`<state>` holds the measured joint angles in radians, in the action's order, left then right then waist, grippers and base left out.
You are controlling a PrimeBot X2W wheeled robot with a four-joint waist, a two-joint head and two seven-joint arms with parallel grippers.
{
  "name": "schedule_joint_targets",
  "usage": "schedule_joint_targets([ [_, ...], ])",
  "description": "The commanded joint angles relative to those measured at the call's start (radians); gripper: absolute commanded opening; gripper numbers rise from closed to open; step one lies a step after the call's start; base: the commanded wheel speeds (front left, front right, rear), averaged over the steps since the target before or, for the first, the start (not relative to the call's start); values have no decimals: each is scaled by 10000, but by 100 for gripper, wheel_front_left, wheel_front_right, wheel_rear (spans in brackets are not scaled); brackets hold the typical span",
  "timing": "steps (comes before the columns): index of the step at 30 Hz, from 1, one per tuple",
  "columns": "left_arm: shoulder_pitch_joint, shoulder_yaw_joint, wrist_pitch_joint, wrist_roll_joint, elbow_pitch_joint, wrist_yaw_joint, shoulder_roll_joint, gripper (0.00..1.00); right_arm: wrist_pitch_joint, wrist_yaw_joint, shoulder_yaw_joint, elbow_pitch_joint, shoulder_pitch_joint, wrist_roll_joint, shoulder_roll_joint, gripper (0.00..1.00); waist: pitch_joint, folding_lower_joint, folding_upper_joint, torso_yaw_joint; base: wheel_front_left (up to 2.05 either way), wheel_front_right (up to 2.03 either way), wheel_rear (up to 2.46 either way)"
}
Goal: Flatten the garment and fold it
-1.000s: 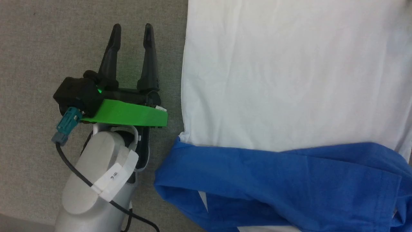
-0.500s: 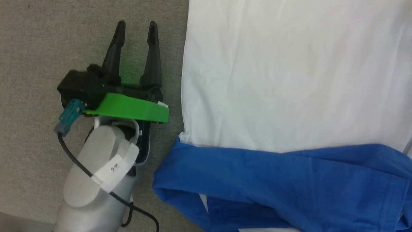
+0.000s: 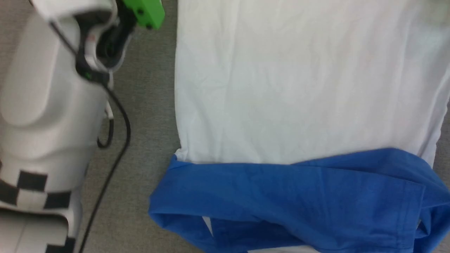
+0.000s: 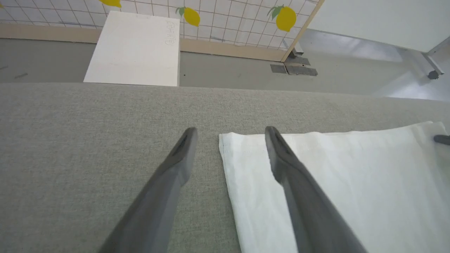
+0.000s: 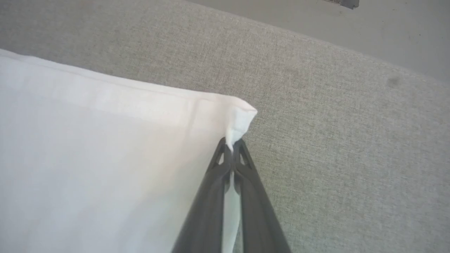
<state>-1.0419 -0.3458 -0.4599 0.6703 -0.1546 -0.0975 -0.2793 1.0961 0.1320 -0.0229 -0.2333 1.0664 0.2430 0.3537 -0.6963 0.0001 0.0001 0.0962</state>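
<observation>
- Pinching a white corner of the garment (image 5: 105, 158), the right gripper (image 5: 232, 144) has its two dark fingers pressed together. A tuft of cloth sticks out past the tips.
- To that gripper's left the white cloth spreads wide. To its right and beyond its tips lies the bare grey table covering (image 5: 334, 140).
- The left gripper (image 4: 230, 130) stands spread wide and holds nothing. Its fingers straddle another white corner of the garment, one over the grey covering and the other over the cloth.
- Those fingertips do not touch the surface.
- Beyond the left gripper's tips, past the table's far edge, a white box (image 4: 135, 49) stands before a gridded wall (image 4: 246, 21) with lemon pictures.
- From the head view the garment's white body lies spread flat on the table, with its blue band (image 3: 281, 200) rumpled along the near side.
- The pale left forearm (image 3: 45, 105) is just beside the garment's left edge, and a black cable (image 3: 116, 140) hangs along it.
</observation>
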Motion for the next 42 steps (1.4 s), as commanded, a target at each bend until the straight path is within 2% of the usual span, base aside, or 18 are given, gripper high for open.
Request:
schedule_joint_targets([
  [1, -465, -95, -575, 101, -312, -123, -69, 100, -96, -13, 133, 69, 141, 129, 2, 0, -154, -1, -1, -266, 0, 0, 0],
  [4, -1374, -399, -2048, 115, -1107, -417, -113, 100, -249, -13, 440, 121, 184, 368, 27, 0, -275, -1, -1, -529, 0, 0, 0],
  [9, -2177, -929, -3752, -256, -2228, -955, -324, 100, -507, -13, 921, 130, 179, 762, 122, 0, -466, -1, -1, -919, 0, 0, 0],
  [13, -2295, -1354, -4780, -504, -2712, -1251, -476, 100, -701, -13, 1156, 65, 182, 972, 248, 0, -547, -1, -1, -1077, 0, 0, 0],
  [18, -1898, -1480, -5479, -256, -2842, -1401, -428, 100, -897, -13, 1352, -90, 211, 1144, 369, 0, -601, -1, -1, -1161, 0, 0, 0],
  [19, -1803, -1444, -5374, -207, -2775, -1386, -416, 12, -936, -13, 1377, -135, 218, 1179, 389, 0, -605, -1, -1, -1167, 0, 0, 0],
  [20, -1744, -1434, -5221, -217, -2718, -1338, -439, 0, -964, -13, 1396, -170, 223, 1204, 410, 0, -605, -1, -1, -1167, 0, 0, 0],
  [28, -1501, -408, -2936, 418, -2356, -827, -205, 0, -1470, -13, 1414, -527, 182, 1292, 627, 0, -120, -1, -1, -980, 0, 0, 0],
  [35, -843, 487, -1443, 1349, -2123, -67, 49, 0, -2327, -13, 1266, -811, -350, 1525, 669, 0, 1283, -1, -1, -648, 0, 0, 0],
  [42, 820, 809, -652, 1926, -1416, 680, -65, 0, -3104, -13, 1039, -776, -1517, 1914, 710, 0, 3011, -1, -1, -449, 0, 0, 0],
])
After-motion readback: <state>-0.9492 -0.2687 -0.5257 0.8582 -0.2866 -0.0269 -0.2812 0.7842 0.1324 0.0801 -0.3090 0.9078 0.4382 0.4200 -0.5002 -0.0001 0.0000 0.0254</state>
